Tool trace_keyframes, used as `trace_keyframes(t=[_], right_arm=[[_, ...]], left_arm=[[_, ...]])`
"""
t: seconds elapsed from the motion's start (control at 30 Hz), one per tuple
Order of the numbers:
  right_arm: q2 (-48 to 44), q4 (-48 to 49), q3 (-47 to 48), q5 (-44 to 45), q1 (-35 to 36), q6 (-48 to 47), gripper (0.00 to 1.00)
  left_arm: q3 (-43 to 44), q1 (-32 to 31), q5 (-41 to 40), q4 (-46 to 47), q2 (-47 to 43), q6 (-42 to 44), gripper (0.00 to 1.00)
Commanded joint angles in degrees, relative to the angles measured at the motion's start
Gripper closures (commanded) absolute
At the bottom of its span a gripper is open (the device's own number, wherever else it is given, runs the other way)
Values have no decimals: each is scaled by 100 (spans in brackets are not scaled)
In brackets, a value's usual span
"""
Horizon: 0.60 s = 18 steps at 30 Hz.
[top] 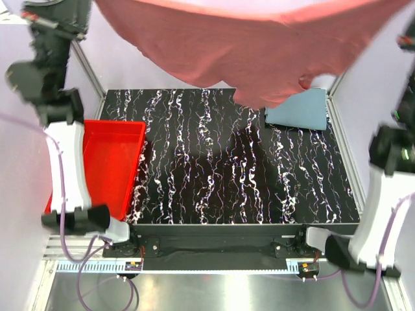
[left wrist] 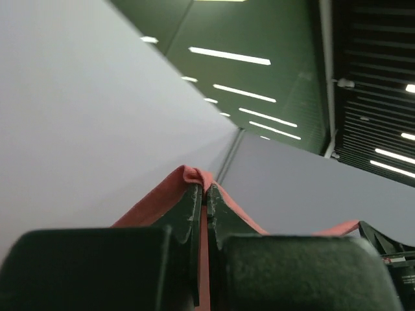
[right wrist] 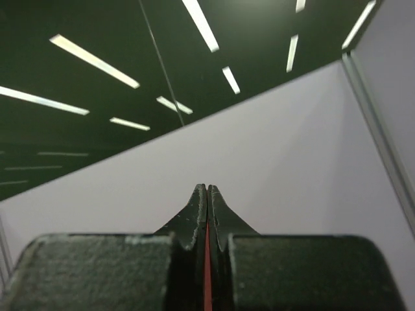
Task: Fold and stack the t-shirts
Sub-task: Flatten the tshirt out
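A pink-red t-shirt (top: pixel 259 45) hangs spread across the top of the top view, high above the black marbled table (top: pixel 214 162), its lower edge sagging near the back right. My left gripper (left wrist: pixel 206 189) is shut on a fold of the shirt (left wrist: pixel 188 175), which drapes over the fingertips. My right gripper (right wrist: pixel 207 189) is shut with a thin red strip of the shirt (right wrist: pixel 207 272) between the jaws. Both wrists point up at the ceiling, and both hands are out of the top view. A folded blue-grey t-shirt (top: pixel 299 110) lies at the table's back right corner.
A red tray (top: pixel 113 162) sits at the table's left edge beside the left arm (top: pixel 65 162). The right arm (top: pixel 382 207) rises at the right edge. Pale walls with metal frame posts (top: pixel 87 65) enclose the table.
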Motion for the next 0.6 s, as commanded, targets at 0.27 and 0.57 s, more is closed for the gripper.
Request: trace_keyframes(t=[0.27,0.57], right_arm=[[-495,209,-28,307,-56,-776,100],[1051,587,822,88,-56,-425,100]], left_arm=[[-147,74,-402,374,-669,344,100],[784,65,-622,338,515,459,100]])
